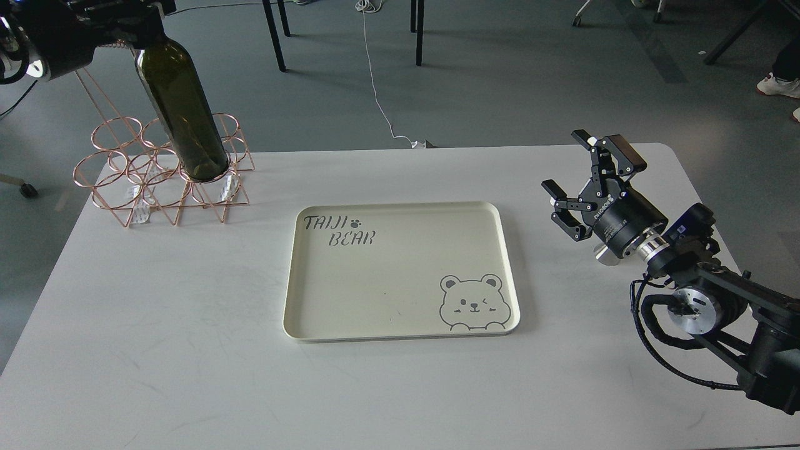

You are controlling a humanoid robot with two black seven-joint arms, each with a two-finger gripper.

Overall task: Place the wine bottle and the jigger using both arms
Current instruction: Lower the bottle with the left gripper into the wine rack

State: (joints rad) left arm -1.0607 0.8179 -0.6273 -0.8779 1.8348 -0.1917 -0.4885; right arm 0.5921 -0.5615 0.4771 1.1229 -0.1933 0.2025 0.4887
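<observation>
A copper wire rack (165, 172) stood on the white bench (156, 350) beneath the left claw (119, 25), and one cream tray (400, 272) lay between the two claws. The left claw, dark and cropped at the frame edge, seemingly gripped the neck of the one wine bottle (184, 112), which hung tilted below it, base at the rack. The right claw (578, 184) stood wide apart, empty, right of the tray.

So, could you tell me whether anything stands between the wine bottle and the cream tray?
Only the copper wire rack: the wine bottle leans with its base among its rings, so the front wires lie toward the tray. Nothing else visible intervenes.
</observation>
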